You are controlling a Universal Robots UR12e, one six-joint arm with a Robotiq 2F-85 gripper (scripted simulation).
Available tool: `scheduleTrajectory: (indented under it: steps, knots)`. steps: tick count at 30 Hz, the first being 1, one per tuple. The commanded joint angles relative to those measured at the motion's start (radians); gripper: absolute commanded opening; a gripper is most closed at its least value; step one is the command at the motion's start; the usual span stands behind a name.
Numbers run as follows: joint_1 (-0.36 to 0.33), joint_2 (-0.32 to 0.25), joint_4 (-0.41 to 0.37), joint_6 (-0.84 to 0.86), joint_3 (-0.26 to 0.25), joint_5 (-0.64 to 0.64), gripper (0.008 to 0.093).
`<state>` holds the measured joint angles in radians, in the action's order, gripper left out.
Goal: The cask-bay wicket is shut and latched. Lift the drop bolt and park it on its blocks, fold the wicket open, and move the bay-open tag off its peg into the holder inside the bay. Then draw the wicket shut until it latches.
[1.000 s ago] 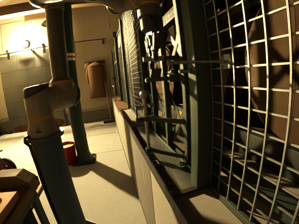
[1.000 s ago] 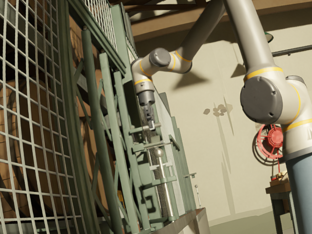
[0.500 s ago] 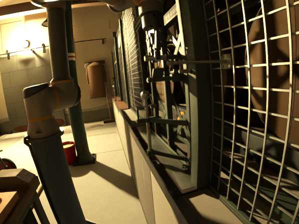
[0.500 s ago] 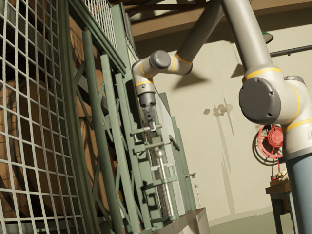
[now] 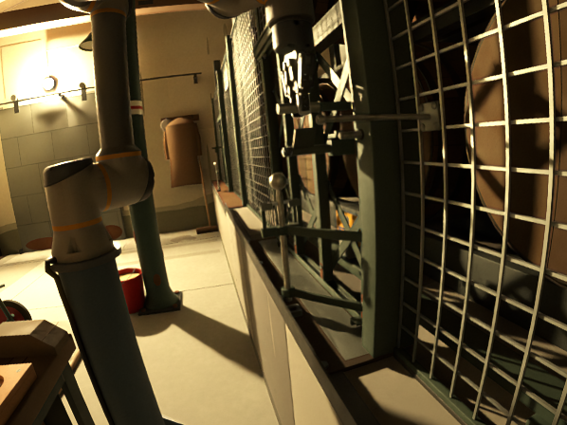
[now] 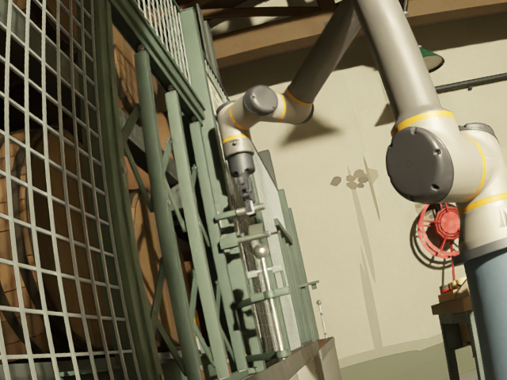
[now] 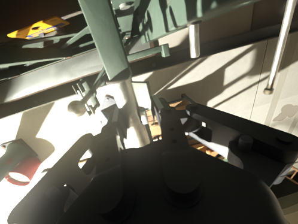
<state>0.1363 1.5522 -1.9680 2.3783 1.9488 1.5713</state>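
The steel drop bolt (image 5: 279, 223) (image 6: 268, 294) with its ball knob (image 5: 278, 180) (image 6: 261, 250) stands upright on the green wicket (image 5: 327, 189) (image 6: 229, 245), below a short steel pull handle (image 5: 303, 108) (image 6: 245, 211) (image 7: 131, 119) near the wicket's top. The wicket stands slightly ajar from the bay post (image 5: 379, 213). A yellow tag (image 7: 37, 28) shows deep in the bay, and something orange-yellow glows through the wicket's frame (image 5: 346, 219). My gripper (image 5: 298, 102) (image 6: 247, 202) (image 7: 134, 119) hangs straight down over the pull handle and is closed around it.
Large wooden casks (image 5: 516, 142) (image 6: 49, 245) fill the bay behind wire mesh panels (image 5: 474, 213). A raised plinth (image 5: 265, 303) runs under the wicket. A green column (image 5: 144, 189) and a red bucket (image 5: 131, 287) stand on the floor. A workbench (image 6: 454, 311) is to the right.
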Motion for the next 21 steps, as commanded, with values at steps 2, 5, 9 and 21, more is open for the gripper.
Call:
scheduleTrajectory:
  steps: [2,5,9,21]
  knots:
    - [0.004,-0.003,0.000,0.003,-0.004,0.000,0.0080]
    - [0.009,-0.007,0.001,0.009,-0.009,0.000,0.0080]
    - [0.017,-0.014,0.001,0.016,-0.015,0.000,0.0080]
    - [0.033,-0.027,0.006,0.033,-0.034,0.000,0.0080]
